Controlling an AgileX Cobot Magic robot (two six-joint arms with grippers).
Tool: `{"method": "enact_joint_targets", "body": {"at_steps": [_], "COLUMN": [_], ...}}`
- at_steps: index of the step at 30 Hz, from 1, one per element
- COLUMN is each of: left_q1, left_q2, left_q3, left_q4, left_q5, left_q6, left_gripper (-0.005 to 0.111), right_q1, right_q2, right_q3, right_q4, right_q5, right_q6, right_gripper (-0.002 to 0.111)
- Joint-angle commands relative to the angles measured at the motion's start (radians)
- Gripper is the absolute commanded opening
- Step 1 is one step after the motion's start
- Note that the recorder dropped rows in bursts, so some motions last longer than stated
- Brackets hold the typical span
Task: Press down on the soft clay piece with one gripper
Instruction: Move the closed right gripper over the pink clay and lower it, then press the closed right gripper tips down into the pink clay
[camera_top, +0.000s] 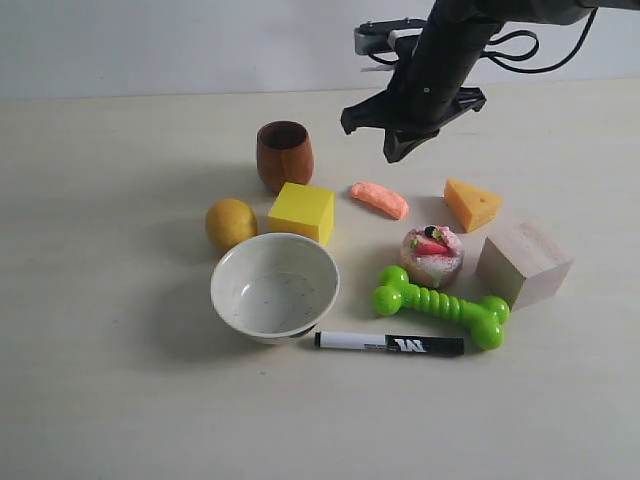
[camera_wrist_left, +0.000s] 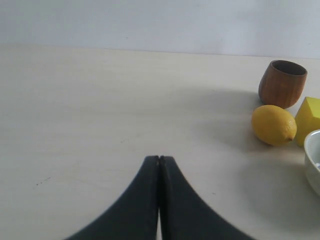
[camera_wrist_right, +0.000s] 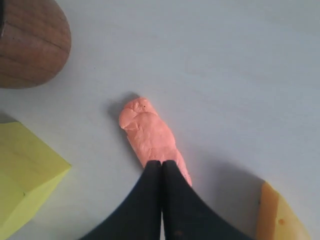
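R arm (camera_top: 440, 60) is black w/ a chunky, roughly cylindrical body, a grey-silver block (camera_top: 375, 38) near its top & thin black cables (camera_top: 520, 45) looping off it. Left gripper (camera_wrist_left: 159, 159) & right gripper (camera_wrist_right: 161, 163) look alike: two smooth matte-black fingers (camera_wrist_right: 140, 205) each, broad at base, curving to narrow tips.

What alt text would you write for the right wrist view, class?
The right gripper, black fingers shut, is poised over the soft clay piece on a pale table. A wooden cup, a yellow block and a cheese wedge lie nearby.
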Motion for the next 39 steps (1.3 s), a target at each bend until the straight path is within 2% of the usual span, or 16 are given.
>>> {"method": "enact_joint_targets", "body": {"at_steps": [1,7,19,39], "left_q1": [0.002,0.002,0.002,0.002], "left_q2": [-0.006,-0.006,-0.006,-0.006], "left_q3": [-0.004,-0.004,-0.004,-0.004], "left_q4": [-0.002,-0.002,-0.002,-0.002], "left_q5": [-0.008,-0.008,-0.008,-0.008], "left_q6": [-0.001,-0.001,-0.001,-0.001], "left_gripper": [0.0,0.0,0.0,0.0], "right_q1": [-0.001,0.003,0.022,0.022], "right_q2": [0.019,0.065,0.12,0.182], "right_q3": [-0.05,-0.099,-0.115,-0.184], "right_q4": [0.0,-0.011,-0.073,-0.02], "right_q5": [0.054,0.125,0.065,0.139], "right_q6": [0.066,0.126,0.118,0.071], "right_gripper": [0.0,0.0,0.0,0.0]}}
